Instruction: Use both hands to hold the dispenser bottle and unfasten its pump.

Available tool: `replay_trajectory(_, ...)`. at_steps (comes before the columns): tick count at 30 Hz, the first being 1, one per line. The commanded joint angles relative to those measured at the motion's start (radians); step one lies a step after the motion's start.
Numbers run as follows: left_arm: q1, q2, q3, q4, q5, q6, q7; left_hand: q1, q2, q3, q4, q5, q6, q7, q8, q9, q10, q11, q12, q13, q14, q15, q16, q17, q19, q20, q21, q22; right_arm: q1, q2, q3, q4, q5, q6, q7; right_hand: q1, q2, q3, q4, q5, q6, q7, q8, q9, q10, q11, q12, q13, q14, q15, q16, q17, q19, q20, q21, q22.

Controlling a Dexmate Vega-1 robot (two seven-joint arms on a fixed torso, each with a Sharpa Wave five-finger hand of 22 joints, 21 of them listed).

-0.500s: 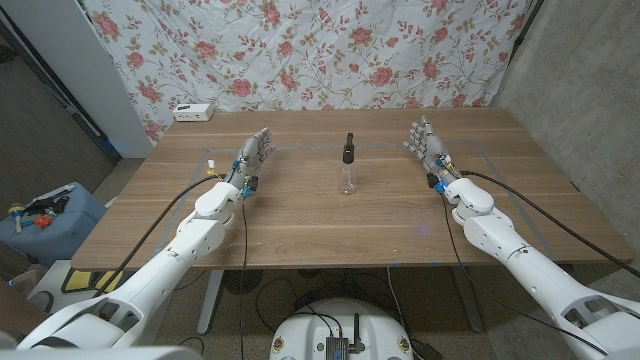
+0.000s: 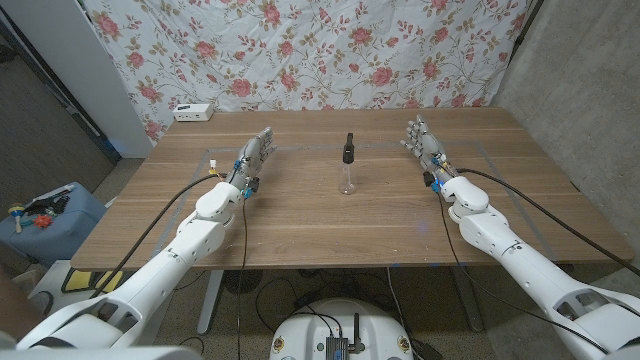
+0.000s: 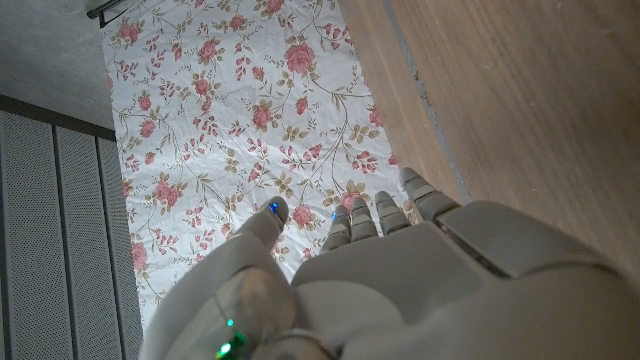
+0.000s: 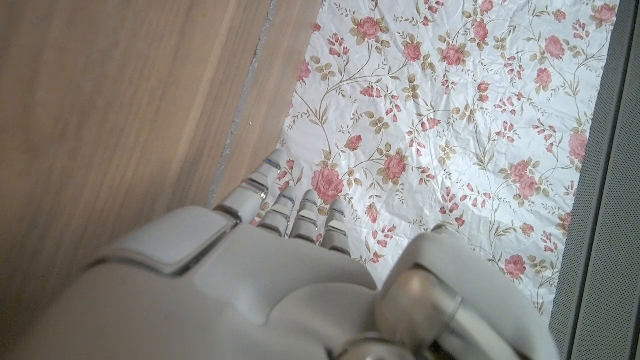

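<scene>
Left hand at 9 o'clock of bottle, fingers extended, holding nothing. Right hand at 3 o'clock, fingers spread, holding nothing. Dispenser bottle upright at table centre, black pump on top, well apart from both hands. White box at far left corner, 11 o'clock. Floral cloth beyond.

One clear plastic dispenser bottle with a black pump stands mid-tabletop. One small white box sits at the wooden table's far left corner. Two white robot hands: left hand, right hand.
</scene>
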Motion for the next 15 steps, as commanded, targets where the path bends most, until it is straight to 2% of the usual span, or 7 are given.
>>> replay_trajectory(1,0.016,0.032,0.019,-0.03,0.054,-0.037,-0.002,0.017,-0.014,-0.001,-0.02,0.006,0.007,-0.01,0.007,0.002,0.007,-0.016,0.011,0.002,0.002,-0.013,0.003,0.003,0.01,-0.004,-0.005,0.003,-0.002,0.004,-0.008,-0.001,-0.051,0.021,-0.043,0.009,0.002,0.003,-0.001,0.005,0.01,-0.004,0.005,0.002,0.011,-0.001,0.01,0.003,0.009,-0.014,0.005,0.003,0.009,-0.033,0.006,0.004)
replay_trajectory(9,0.011,0.031,0.029,0.001,0.061,-0.108,-0.063,0.047,-0.054,-0.011,-0.076,0.008,0.002,-0.032,0.004,0.002,0.009,-0.037,0.008,0.001,0.005,-0.042,0.001,0.004,0.009,-0.018,-0.021,0.002,-0.02,-0.02,-0.001,-0.044,-0.06,-0.004,-0.072,0.012,0.003,0.005,-0.003,0.005,0.017,-0.001,0.006,0.002,0.015,0.001,0.011,0.003,0.013,-0.016,0.006,0.003,0.013,-0.037,0.007,0.004)
replay_trajectory(13,0.016,0.043,0.033,-0.007,0.059,-0.112,-0.088,0.073,-0.076,-0.013,-0.112,0.01,-0.005,-0.044,0.004,0.002,0.007,-0.044,0.006,0.001,0.0,-0.053,0.0,0.004,0.006,-0.024,-0.028,0.002,-0.023,-0.022,0.003,-0.05,-0.064,-0.001,-0.08,0.013,0.004,0.006,-0.004,0.005,0.019,-0.001,0.006,0.002,0.018,0.003,0.011,0.003,0.015,-0.018,0.007,0.002,0.015,-0.038,0.008,0.004)
replay_trajectory(14,0.017,0.048,0.034,-0.011,0.06,-0.109,-0.094,0.088,-0.093,-0.018,-0.135,0.011,-0.008,-0.048,0.004,0.002,0.006,-0.048,0.005,0.001,-0.002,-0.06,0.0,0.004,0.005,-0.027,-0.032,0.002,-0.024,-0.023,0.003,-0.053,-0.066,-0.001,-0.082,0.013,0.004,0.006,-0.004,0.005,0.019,-0.001,0.006,0.002,0.017,0.003,0.011,0.003,0.015,-0.018,0.007,0.002,0.016,-0.038,0.008,0.004)
replay_trajectory(15,0.018,0.053,0.036,-0.016,0.062,-0.105,-0.097,0.092,-0.097,-0.019,-0.141,0.012,-0.008,-0.051,0.004,0.002,0.007,-0.051,0.005,0.001,-0.003,-0.061,-0.001,0.004,0.005,-0.029,-0.033,0.002,-0.025,-0.024,0.003,-0.053,-0.067,0.001,-0.082,0.013,0.004,0.006,-0.004,0.005,0.019,-0.001,0.006,0.002,0.018,0.003,0.011,0.003,0.016,-0.018,0.007,0.002,0.017,-0.038,0.008,0.004)
